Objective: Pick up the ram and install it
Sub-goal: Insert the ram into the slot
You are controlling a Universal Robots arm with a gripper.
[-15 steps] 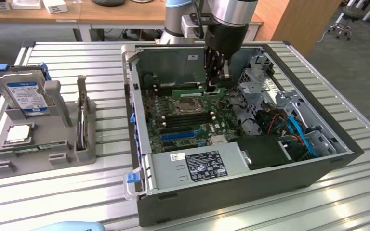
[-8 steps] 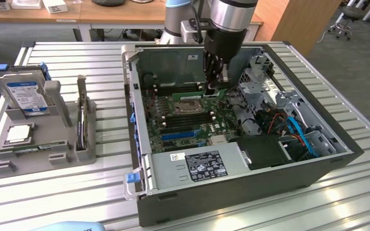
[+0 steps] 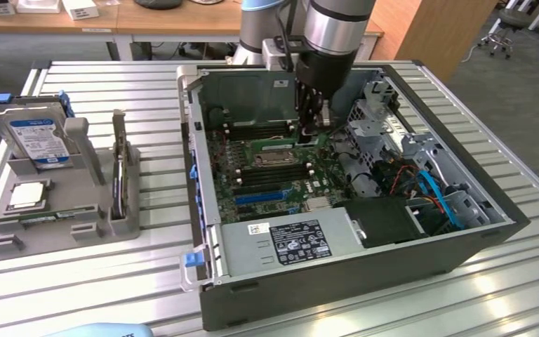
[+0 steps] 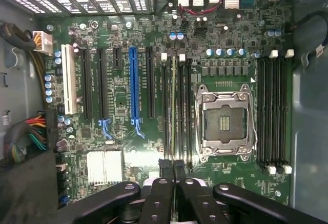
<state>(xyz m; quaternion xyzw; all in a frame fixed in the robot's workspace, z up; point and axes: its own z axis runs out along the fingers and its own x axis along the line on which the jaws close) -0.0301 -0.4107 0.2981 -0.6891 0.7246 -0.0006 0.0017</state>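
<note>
The black-and-white label low in the middle of the exterior view and the blue-and-white one on the hard drive at its left are too small to read. The gripper is clamped on the ram, a thin stick seen edge-on, lying along the memory slots beside the CPU socket.

My jaws pinch the ram, seen edge-on, lined up among the black memory slots just beside the open processor socket on the green motherboard, blue expansion slot further off.
</note>
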